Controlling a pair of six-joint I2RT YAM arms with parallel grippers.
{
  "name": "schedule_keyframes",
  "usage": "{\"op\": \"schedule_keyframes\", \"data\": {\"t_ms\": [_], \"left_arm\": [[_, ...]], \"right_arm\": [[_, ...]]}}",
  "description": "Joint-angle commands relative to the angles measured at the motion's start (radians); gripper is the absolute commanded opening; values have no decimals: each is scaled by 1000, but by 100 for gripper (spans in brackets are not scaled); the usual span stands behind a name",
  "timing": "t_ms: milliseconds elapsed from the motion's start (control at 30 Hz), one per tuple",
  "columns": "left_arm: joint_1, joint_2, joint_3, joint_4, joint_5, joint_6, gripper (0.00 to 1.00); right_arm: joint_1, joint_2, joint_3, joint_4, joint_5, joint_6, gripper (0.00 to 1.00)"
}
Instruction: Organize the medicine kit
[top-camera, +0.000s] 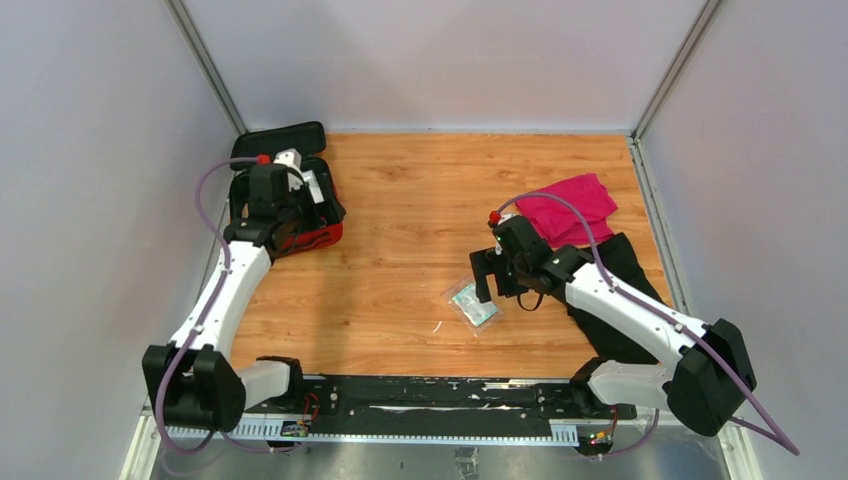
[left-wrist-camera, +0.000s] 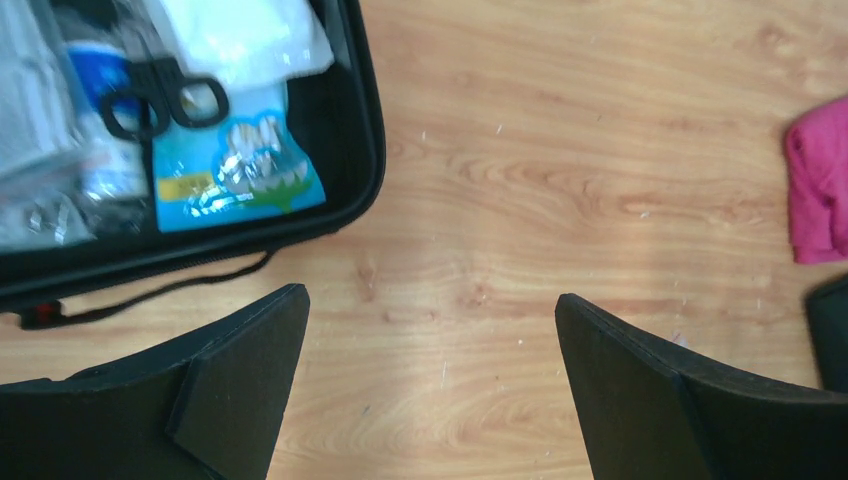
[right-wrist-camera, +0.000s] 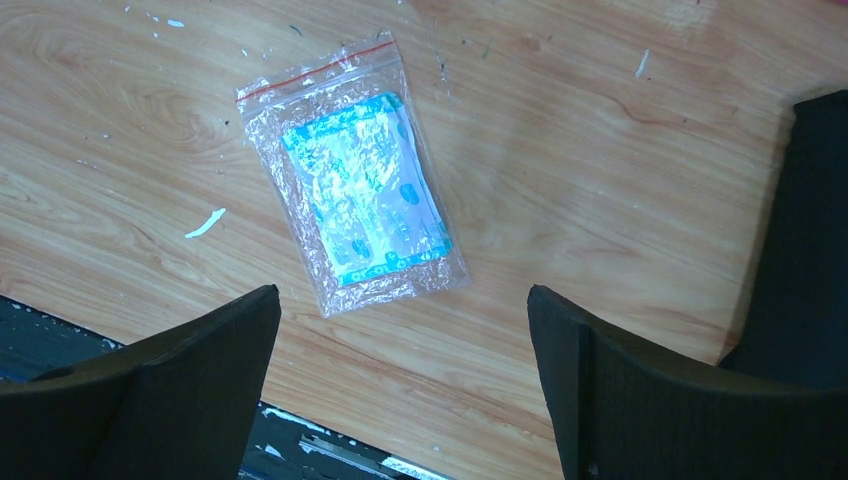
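Observation:
The medicine kit (top-camera: 318, 237), a red zip case, lies open at the back left with its lid up against the wall. Its black rim (left-wrist-camera: 368, 130) fills the left wrist view's upper left; inside lie a blue packet (left-wrist-camera: 235, 172), black scissors (left-wrist-camera: 160, 95) and white packs (left-wrist-camera: 245, 35). My left gripper (left-wrist-camera: 430, 305) hovers open just beside the case's right edge, over bare wood, with nothing between its fingers. My right gripper (right-wrist-camera: 403, 300) is open and empty above the table's middle right. Just ahead of it a clear zip bag (right-wrist-camera: 355, 190) holding blue plasters lies flat on the wood.
A magenta cloth (top-camera: 566, 208) lies at the back right, with a black cloth (top-camera: 625, 290) just in front of it beside the right arm. A black rail (top-camera: 430, 395) runs along the near edge. Grey walls enclose the table on three sides.

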Motion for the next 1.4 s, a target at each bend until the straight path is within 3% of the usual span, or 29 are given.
{"op": "schedule_keyframes", "data": {"t_ms": [0,133,300,600,700,900,1167,1367], "left_arm": [[1,89,-46,84,72,-35,100],[0,243,47,83,81,-1,97],[-1,443,202,41,-36,56,90],[-11,667,383,-22,-91,129,52],[-24,711,400,-36,-94,140,44],[-104,718,386,-59,-135,193,31],[-292,644,307,-70,-149,236,1],[-507,523,169,-51,-141,240,0]], "right_arm": [[-16,17,36,-45,-70,-11,98],[-15,12,16,-45,-86,-14,98],[-16,-7,-13,-44,-103,-11,98],[-15,-29,-32,-44,-111,-26,97],[-15,-35,-31,-45,-109,-29,97],[-16,-67,-41,-44,-79,-19,97],[-16,-165,-57,-46,42,13,98],[-16,-246,-78,-39,160,65,98]]}}
